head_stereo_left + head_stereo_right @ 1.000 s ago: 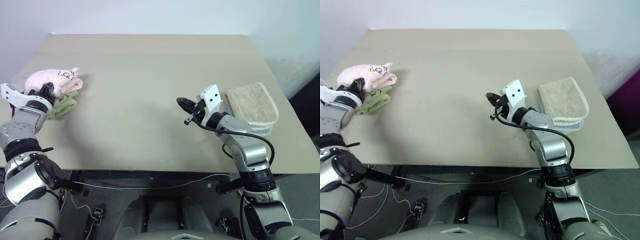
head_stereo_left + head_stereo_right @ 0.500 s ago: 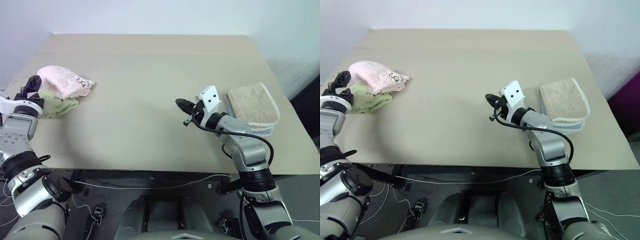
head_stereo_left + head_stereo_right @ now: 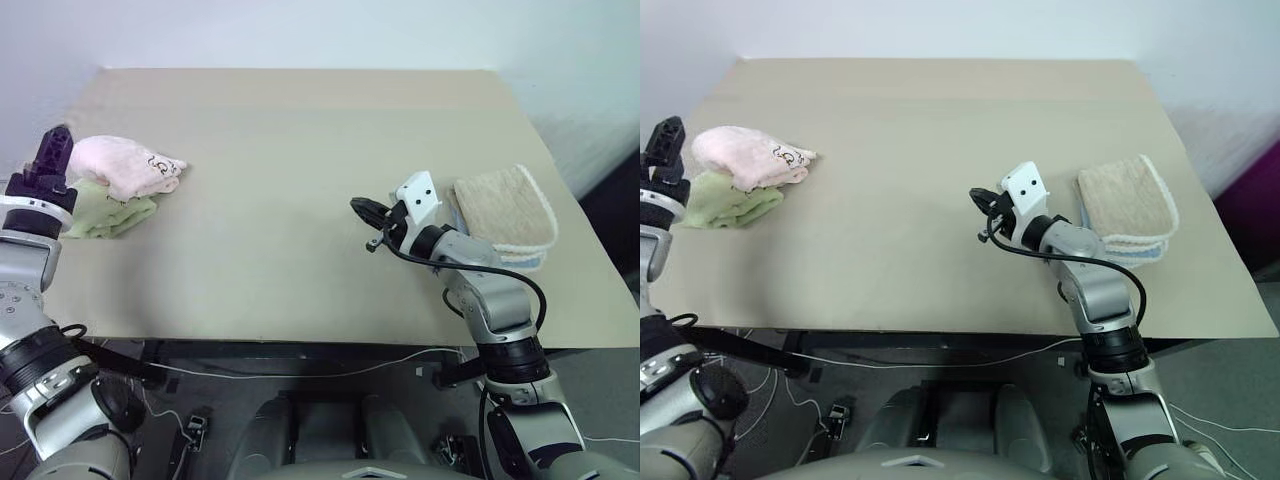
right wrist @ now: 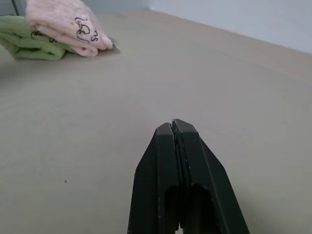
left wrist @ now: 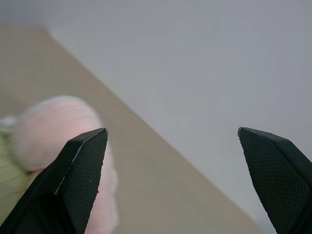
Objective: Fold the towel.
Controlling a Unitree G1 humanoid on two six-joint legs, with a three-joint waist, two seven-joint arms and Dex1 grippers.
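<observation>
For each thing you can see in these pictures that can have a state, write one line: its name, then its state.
pink towel: folded, lying on top of the green towel, not held.
green towel: folded, flat on the table, under the pink towel.
beige towel: folded, on top of a stack by the table's right edge.
left gripper: open, empty, raised beside the towels.
right gripper: shut, empty, over the table.

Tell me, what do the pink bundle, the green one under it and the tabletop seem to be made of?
The pink towel looks like soft terry cloth: fuzzy, looped surface, rounded folds, a dark print. The green towel beneath it seems the same plush fabric. The table looks like a smooth, matte beige board, possibly laminate; the pictures can't settle that.
</observation>
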